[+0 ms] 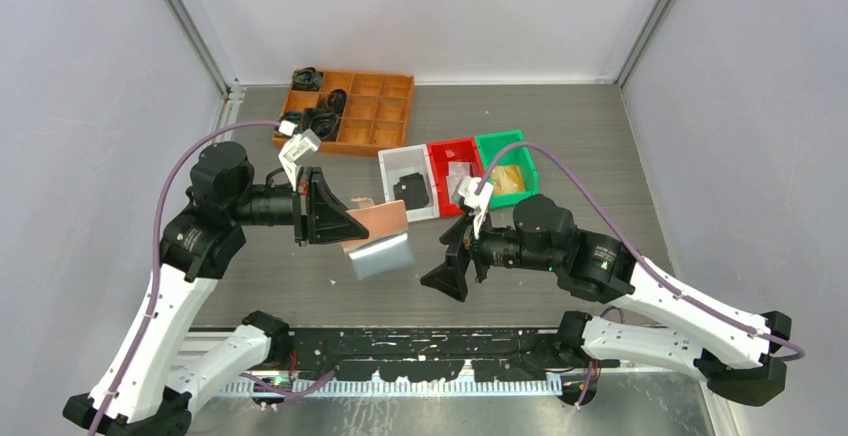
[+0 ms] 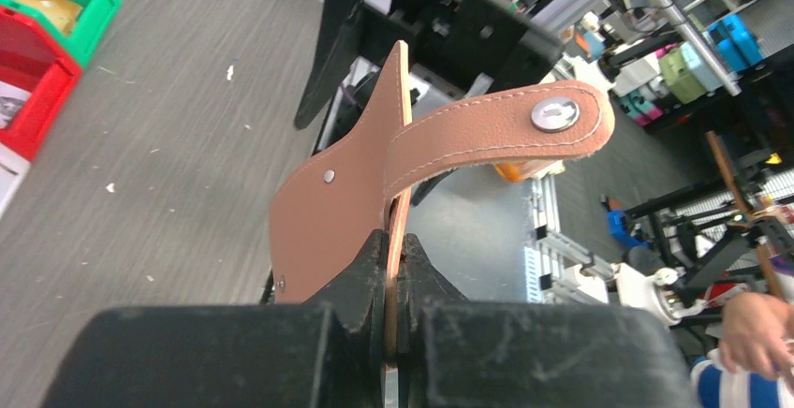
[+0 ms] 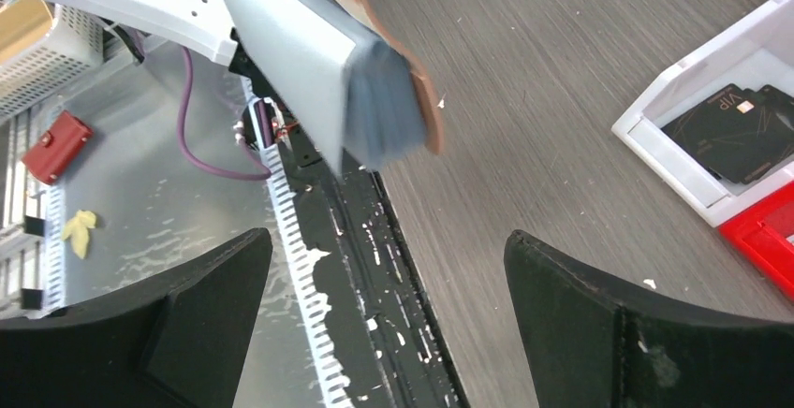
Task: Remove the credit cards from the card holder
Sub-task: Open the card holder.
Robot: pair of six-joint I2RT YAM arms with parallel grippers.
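Note:
My left gripper (image 1: 348, 224) is shut on the edge of the salmon-pink card holder (image 1: 378, 220) and holds it open above the table. The holder's clear bluish sleeves (image 1: 383, 256) hang down from it. In the left wrist view the holder's flap (image 2: 323, 211) and snap tab (image 2: 496, 132) rise from between my fingers (image 2: 363, 272). My right gripper (image 1: 448, 268) is open and empty, just right of the sleeves. In the right wrist view the sleeve stack (image 3: 309, 48) hangs above and ahead of the open jaws. A black card (image 3: 744, 132) lies in the white bin (image 3: 655, 137).
White (image 1: 392, 178), red (image 1: 438, 151) and green (image 1: 500, 143) bins stand side by side behind the grippers. The orange compartment tray (image 1: 385, 111) with black items sits at the back left. The table's front rail (image 1: 440, 341) runs below the holder.

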